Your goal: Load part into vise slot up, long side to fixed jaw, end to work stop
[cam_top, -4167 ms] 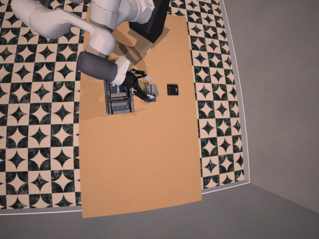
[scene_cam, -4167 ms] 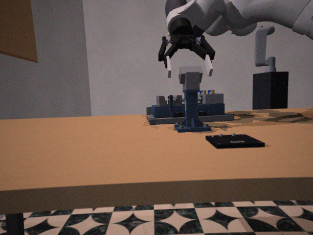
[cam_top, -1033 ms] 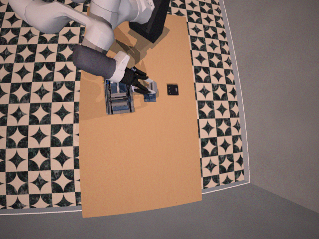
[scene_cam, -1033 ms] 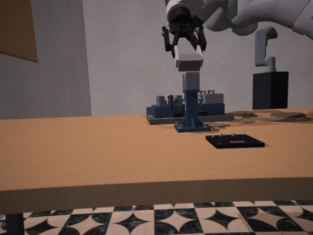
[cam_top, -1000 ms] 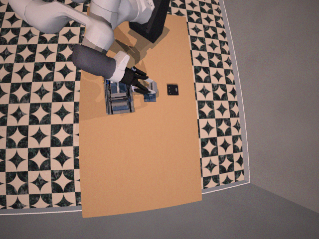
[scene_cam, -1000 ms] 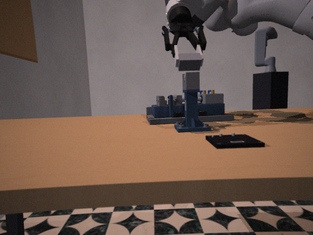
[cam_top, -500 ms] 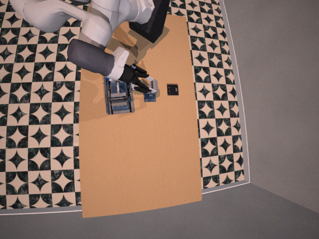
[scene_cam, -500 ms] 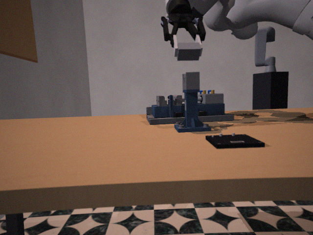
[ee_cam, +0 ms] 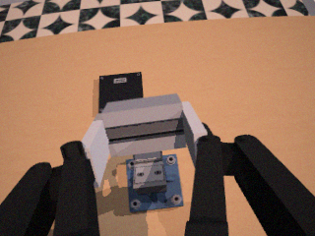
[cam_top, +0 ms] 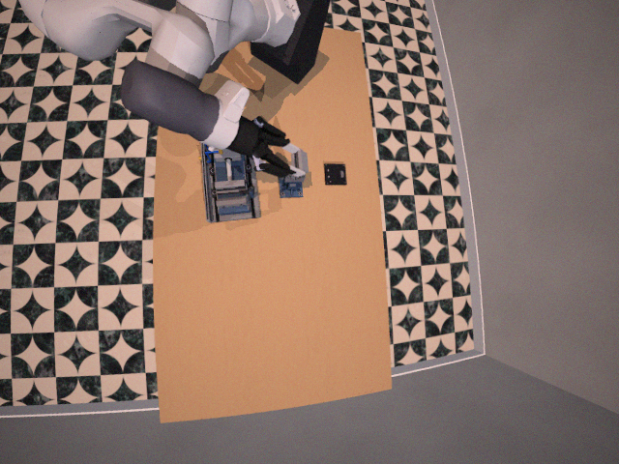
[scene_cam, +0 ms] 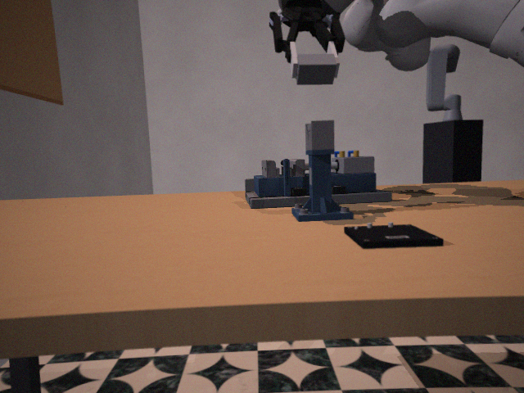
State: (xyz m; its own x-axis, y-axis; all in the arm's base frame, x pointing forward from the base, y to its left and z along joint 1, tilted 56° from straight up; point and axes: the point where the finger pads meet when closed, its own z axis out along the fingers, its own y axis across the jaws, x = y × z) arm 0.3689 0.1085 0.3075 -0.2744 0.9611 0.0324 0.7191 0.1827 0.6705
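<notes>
- Surface: one wooden table (cam_top: 270, 300) (scene_cam: 211, 262) (ee_cam: 236, 74), tan and pale-grained, its edge darker in the exterior view, with one dark leg (scene_cam: 25, 374) visible at left.
- Room: the floor (cam_top: 120, 304) (scene_cam: 223, 370) (ee_cam: 143, 15) has green-black and cream tiles in a star pattern; plain grey walls (cam_top: 540, 150) (scene_cam: 232, 84) stand around it. One orange-brown panel (scene_cam: 29, 51) shows at the exterior view's upper left.
- Left to right from above, first one vise (cam_top: 232, 190) (scene_cam: 275, 186), blue and grey, with two jaws standing apart. Two blue-and-yellow fittings sit at its cylinder end in the exterior view.
- Next, one V-block (cam_top: 291, 189) (scene_cam: 320, 135) (ee_cam: 150, 177), grey, on a blue stand; its foot has screws at the corners.
- One gripper (cam_top: 295, 159) (scene_cam: 314, 59) (ee_cam: 145, 122), two-fingered, is clenched on the part, with one pale pad at each end.
- One part (cam_top: 300, 159) (scene_cam: 316, 72) (ee_cam: 143, 118), a grey block, hangs above the V-block, apart from it and outside the vise. The wrist view shows a dark groove along it.
- Rightmost on the table, one black infeed plate (cam_top: 335, 174) (scene_cam: 391, 237) (ee_cam: 120, 90) lies flat, without the part.
</notes>
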